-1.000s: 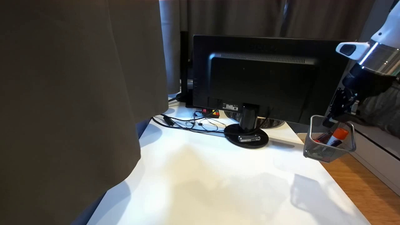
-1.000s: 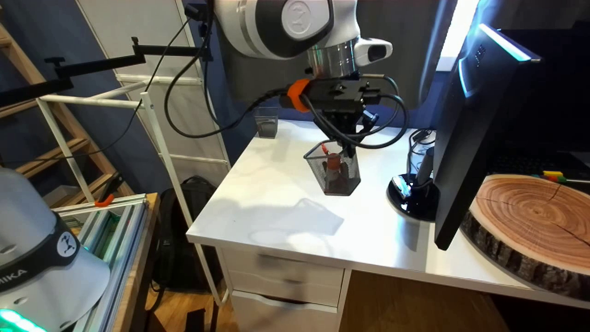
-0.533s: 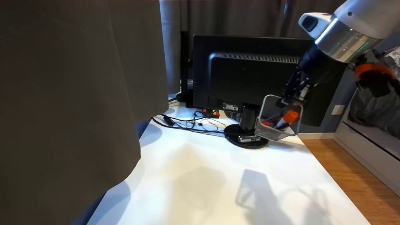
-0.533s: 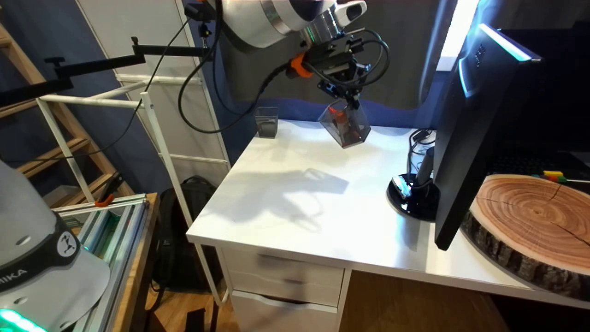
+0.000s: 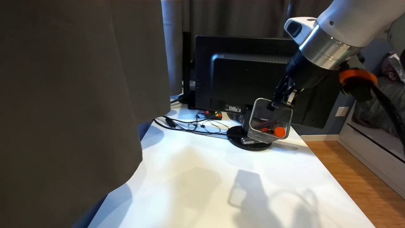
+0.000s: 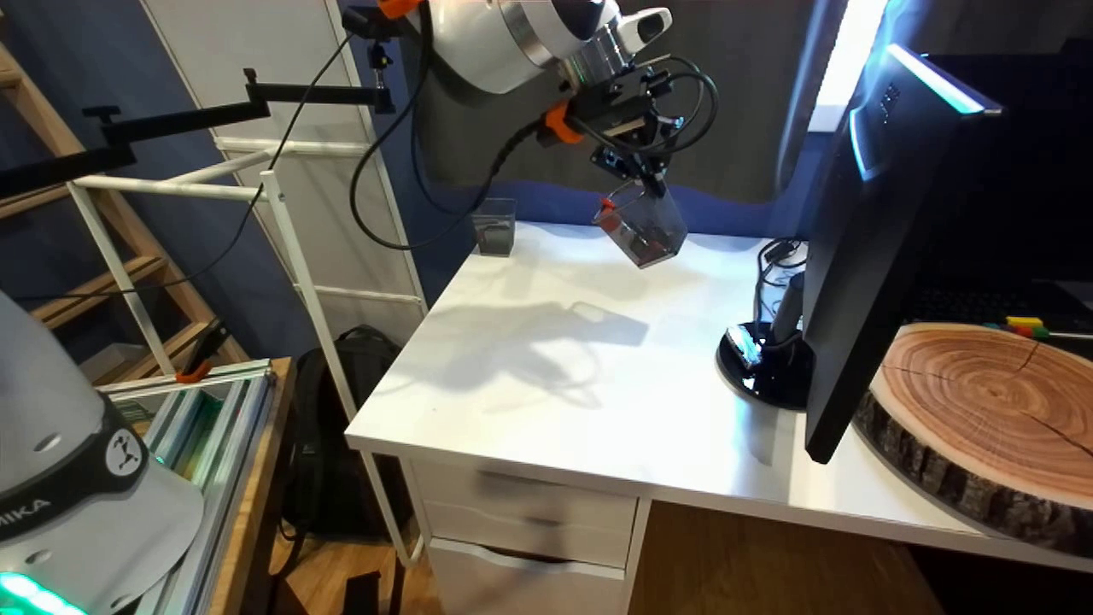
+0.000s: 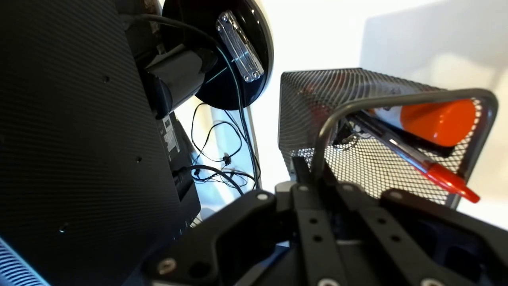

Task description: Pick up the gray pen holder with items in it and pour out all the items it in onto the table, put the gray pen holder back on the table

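The gray pen holder (image 5: 262,137) is a mesh cup held in the air above the white table (image 5: 202,164), tilted so its opening faces sideways. It also shows tilted in an exterior view (image 6: 642,237) and in the wrist view (image 7: 373,171). My gripper (image 7: 313,169) is shut on its metal rim, one finger inside and one outside. It also shows in an exterior view (image 5: 272,106). Inside the holder lie an orange-capped item (image 7: 440,123) and a red-tipped pen (image 7: 448,178), whose tip sticks out past the rim. Darker small things deeper inside are hard to make out.
A black monitor (image 6: 888,256) stands on the table near the holder. Its round base (image 5: 235,136) bears a silver multi-tool (image 7: 240,47). Cables (image 5: 193,128) lie behind it. A clear cup (image 6: 495,226) stands at the far corner. A wood slab (image 6: 990,401) lies beyond the monitor.
The gripper has lifted the holder and moved it left in an exterior view, over the table. The holder has gone from nearly upright to clearly tilted. The orange-capped item has tipped toward the rim.
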### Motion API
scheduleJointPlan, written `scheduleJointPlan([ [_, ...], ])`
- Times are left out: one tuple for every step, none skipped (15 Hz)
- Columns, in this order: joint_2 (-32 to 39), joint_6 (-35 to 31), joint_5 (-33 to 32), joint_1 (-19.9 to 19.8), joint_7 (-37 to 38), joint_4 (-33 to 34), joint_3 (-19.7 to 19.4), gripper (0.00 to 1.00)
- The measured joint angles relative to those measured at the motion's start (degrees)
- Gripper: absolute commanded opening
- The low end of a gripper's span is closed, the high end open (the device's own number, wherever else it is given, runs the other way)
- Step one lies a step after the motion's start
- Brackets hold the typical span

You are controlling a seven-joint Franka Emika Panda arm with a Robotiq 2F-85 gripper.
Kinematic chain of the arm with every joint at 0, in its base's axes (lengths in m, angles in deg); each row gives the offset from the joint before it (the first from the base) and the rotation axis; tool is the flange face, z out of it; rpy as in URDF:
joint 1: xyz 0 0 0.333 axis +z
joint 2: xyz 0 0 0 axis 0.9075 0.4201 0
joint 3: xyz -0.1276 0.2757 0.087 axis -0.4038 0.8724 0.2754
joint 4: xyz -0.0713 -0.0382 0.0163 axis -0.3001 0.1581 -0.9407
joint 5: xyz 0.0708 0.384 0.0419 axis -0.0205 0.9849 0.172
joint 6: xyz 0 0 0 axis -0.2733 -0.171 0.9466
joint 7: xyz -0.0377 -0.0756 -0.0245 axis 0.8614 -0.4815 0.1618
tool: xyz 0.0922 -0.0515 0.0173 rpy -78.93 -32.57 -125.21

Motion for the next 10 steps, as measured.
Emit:
scheduleJointPlan([
  [1.03,0.88,-0.64,0.85,0.63,1.52,0.03,0.02],
  [2.43,1.58,-0.98,1.97,0.98,3.68,0.18,0.02],
  [4.16,2.60,-1.33,3.33,1.10,6.34,0.43,0.02],
  [6.09,4.21,-2.13,5.02,1.42,9.41,0.51,0.02],
  [8.14,6.22,-3.45,6.80,2.02,12.61,0.42,0.02],
  [10.26,8.71,-5.57,7.95,2.80,15.84,0.82,0.02],
  [12.41,11.40,-8.04,8.59,3.64,18.88,1.55,0.02],
  [14.50,13.88,-10.22,8.96,4.05,21.55,2.18,0.02],
  [16.52,16.06,-12.18,9.16,4.20,23.86,2.71,0.02],
  [18.38,17.80,-13.91,9.20,4.24,25.79,3.18,0.02],
])
